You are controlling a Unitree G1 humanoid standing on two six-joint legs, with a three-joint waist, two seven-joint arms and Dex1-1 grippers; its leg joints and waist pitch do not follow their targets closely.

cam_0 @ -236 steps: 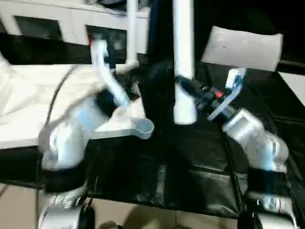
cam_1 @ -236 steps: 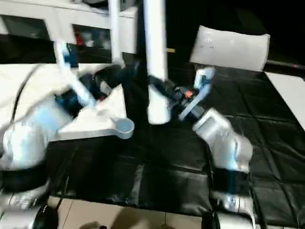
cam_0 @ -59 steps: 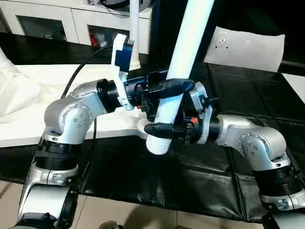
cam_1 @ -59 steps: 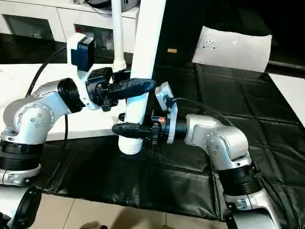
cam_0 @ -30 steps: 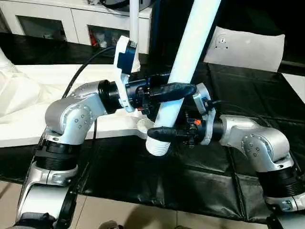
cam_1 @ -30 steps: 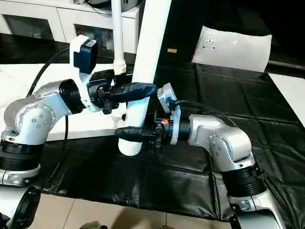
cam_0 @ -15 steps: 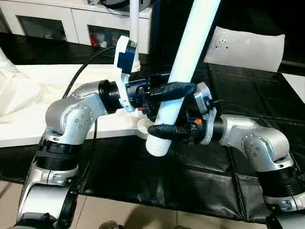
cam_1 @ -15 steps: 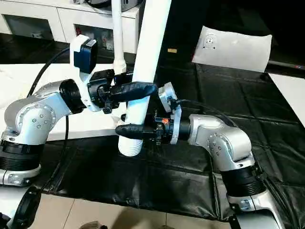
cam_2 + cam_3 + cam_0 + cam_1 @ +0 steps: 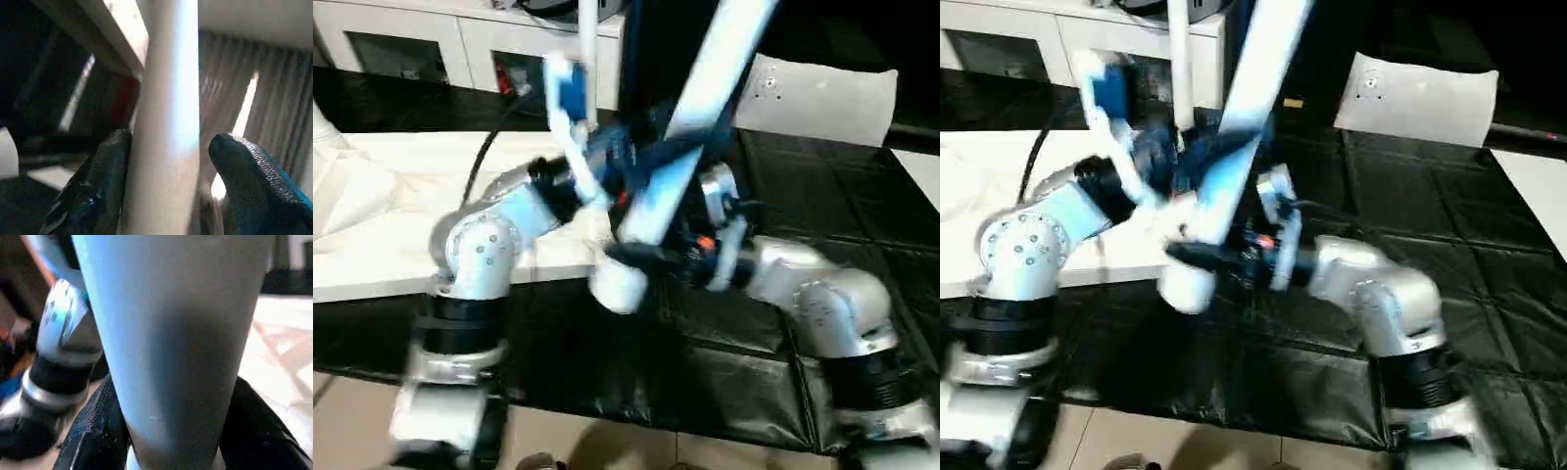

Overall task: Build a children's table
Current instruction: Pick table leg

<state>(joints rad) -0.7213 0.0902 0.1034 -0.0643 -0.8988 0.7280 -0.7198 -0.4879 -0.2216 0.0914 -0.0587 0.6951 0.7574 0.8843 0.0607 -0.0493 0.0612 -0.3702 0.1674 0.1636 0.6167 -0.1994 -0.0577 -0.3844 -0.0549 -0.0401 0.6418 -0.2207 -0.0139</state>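
Black mat (image 9: 724, 362) over floor, white tabletop (image 9: 372, 255) at nine o'clock, tilted leg (image 9: 690, 117) at centre, right gripper (image 9: 166, 440) clamped on it, left gripper (image 9: 166, 176) straddling it, one finger apart.

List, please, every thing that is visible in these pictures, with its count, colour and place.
table leg: one, white, tilted, held above the black mat between both grippers, wide end down.
tabletop: one, white, lying at the robot's left on the mat.
second leg: one, white, standing upright at the tabletop's far corner.
pillow-like block: one, white, far right on the mat.
black mat: one, covering the work surface.
white cabinet: one, behind the tabletop.
left gripper: one, black fingers, around the tilted leg.
right gripper: one, black fingers, shut on the leg nearer its wide end.
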